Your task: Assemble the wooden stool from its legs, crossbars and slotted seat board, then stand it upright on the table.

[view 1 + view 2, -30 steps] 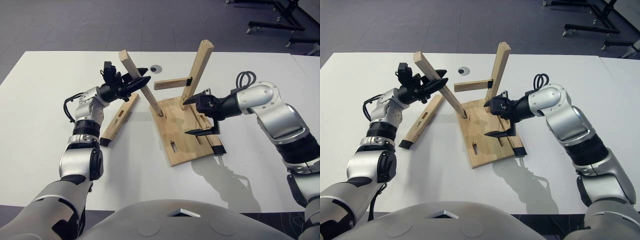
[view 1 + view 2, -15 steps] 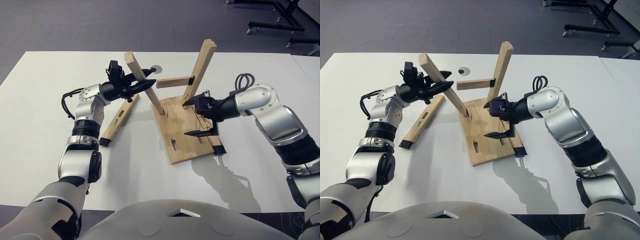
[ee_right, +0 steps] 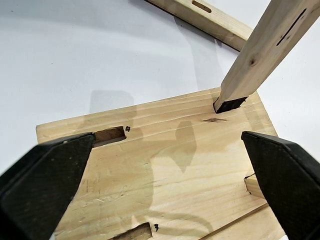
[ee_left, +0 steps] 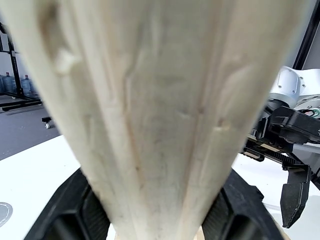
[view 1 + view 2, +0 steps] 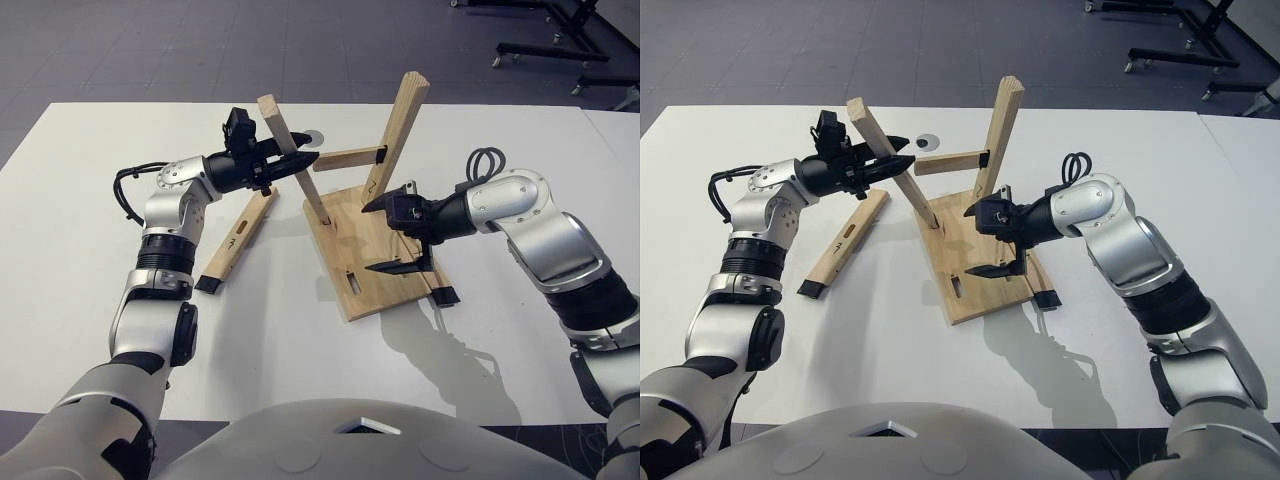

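**Left gripper clamped on a tilted leg, right gripper open over the seat board**

The left gripper [image 5: 298, 161] is closed on a tilted leg [image 5: 283, 135], holding it partway up its length. In the left wrist view the wood sits tight between the black fingers [image 4: 75, 210]. The leg leans up and to the left, and its lower end meets the seat board [image 5: 370, 285] at a slot near the board's far left corner.

The right gripper [image 5: 370, 237] hangs over the middle of the board with its two fingers spread wide and nothing between them. The right wrist view shows bare board and open slots in the gap. The board lies flat near the middle of the white table [image 5: 80, 260].

A second leg [image 5: 397, 130] stands in the board's far right slot, just beyond the right gripper and leaning slightly right. A crossbar [image 5: 348, 157] projects from it toward the left — its free end comes close to the held leg and the left gripper's tips, but contact cannot be judged.

A loose leg [image 5: 238, 232] lies on the table left of the board, below the left arm. Another leg [image 5: 437, 288], with a black cap at its near end, lies along the board's right edge under the right gripper. A small round disc [image 5: 314, 138] sits on the table beyond the left gripper.
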